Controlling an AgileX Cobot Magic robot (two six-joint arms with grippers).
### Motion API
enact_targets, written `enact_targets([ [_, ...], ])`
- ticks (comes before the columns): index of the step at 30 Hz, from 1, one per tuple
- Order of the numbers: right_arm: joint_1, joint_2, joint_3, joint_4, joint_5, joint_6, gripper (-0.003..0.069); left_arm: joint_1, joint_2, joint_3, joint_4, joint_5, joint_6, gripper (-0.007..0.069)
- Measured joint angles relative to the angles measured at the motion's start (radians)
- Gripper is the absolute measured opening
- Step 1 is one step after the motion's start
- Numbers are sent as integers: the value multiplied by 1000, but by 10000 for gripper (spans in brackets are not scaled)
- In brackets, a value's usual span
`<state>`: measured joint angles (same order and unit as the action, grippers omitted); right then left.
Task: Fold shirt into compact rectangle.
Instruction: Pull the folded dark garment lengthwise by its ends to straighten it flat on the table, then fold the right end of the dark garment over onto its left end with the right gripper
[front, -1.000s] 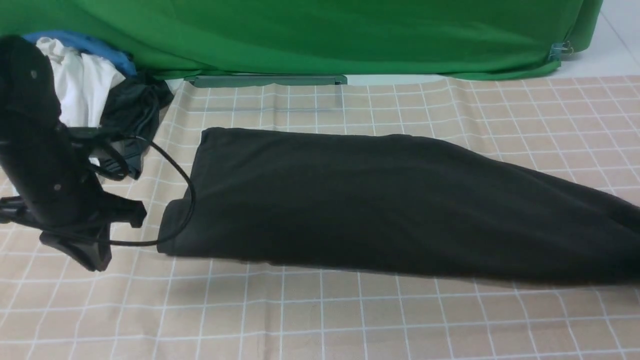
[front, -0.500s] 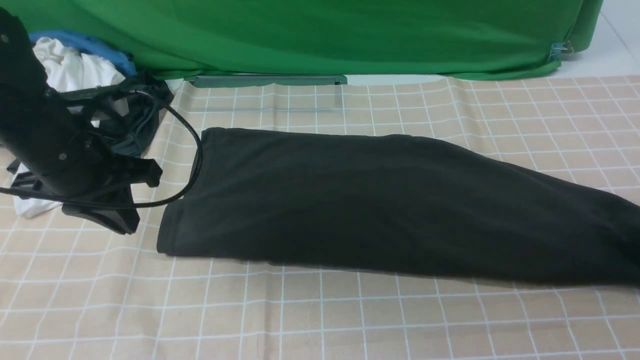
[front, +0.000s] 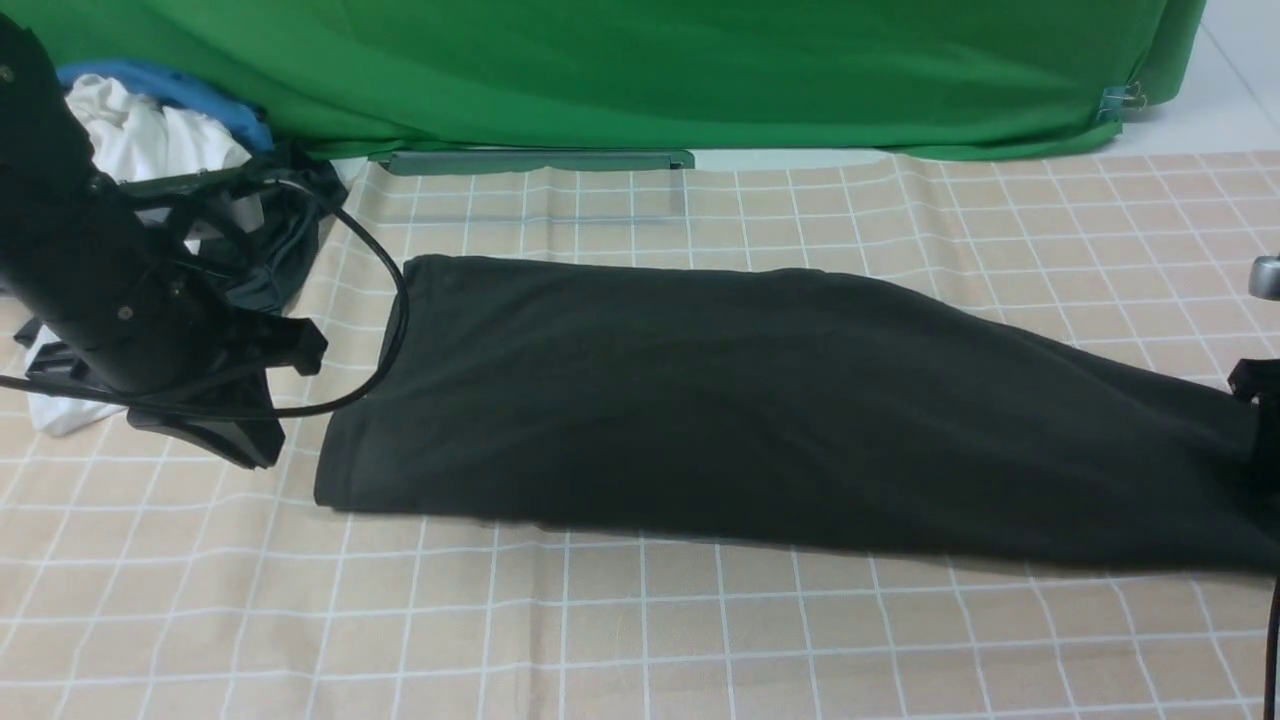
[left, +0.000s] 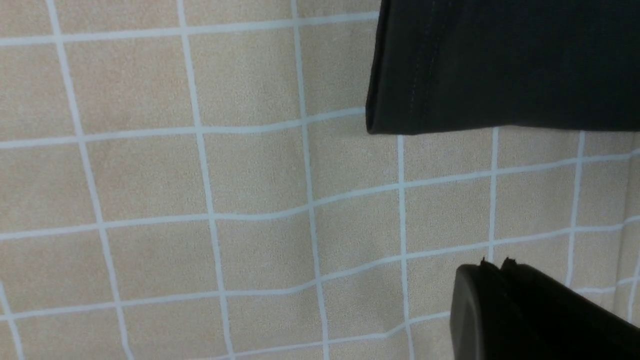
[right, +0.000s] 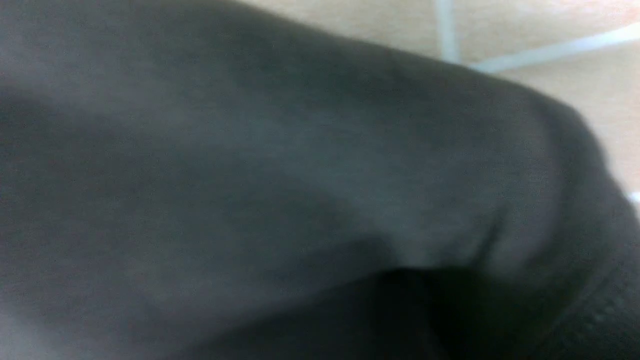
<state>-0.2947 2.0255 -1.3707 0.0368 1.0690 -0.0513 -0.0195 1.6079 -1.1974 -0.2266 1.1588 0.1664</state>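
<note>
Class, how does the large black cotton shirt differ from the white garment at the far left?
The black shirt lies flat as one long band on the checked tablecloth; the white garment sits crumpled in a heap. The shirt looks far bigger than the garment. Both are cloth.

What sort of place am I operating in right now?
Probably a staged lab or recording setup, not a home: a green backdrop cloth hangs at the back, a checked tablecloth lies under the black shirt, and spare garments are piled at far left.

Beige checked tablecloth (front: 640, 650), black shirt (front: 760, 410) lying long across it, clothes pile (front: 150, 150) at far-left corner
</note>
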Motion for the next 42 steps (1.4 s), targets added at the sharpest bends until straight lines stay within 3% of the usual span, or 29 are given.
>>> enact_targets([
  [2, 1, -1, 0, 6, 2, -17, 158, 0, 0, 0, -1, 0, 0, 19],
  [4, 1, -7, -6, 2, 4, -26, 99, 0, 0, 0, -1, 0, 0, 19],
  [8, 1, -59, -51, -10, 56, -19, 99, 0, 0, 0, -3, 5, 0, 19],
  [13, 32, -157, -147, 66, 126, -8, 99, 0, 0, 0, 0, 5, -4, 19],
  [20, 264, -204, -321, 190, 143, 10, 99, 0, -31, -1, 42, -13, -34, 19],
  [29, 634, -51, -606, 333, 89, 79, 99, 0, -81, -2, 65, -50, -38, 19],
  [35, 802, 137, -804, 355, 32, 144, 99, 0, -81, -2, 29, -52, -39, 19],
  [42, 913, 334, -964, 425, -91, 174, 99, 0, -81, -2, 0, -63, -39, 19],
])
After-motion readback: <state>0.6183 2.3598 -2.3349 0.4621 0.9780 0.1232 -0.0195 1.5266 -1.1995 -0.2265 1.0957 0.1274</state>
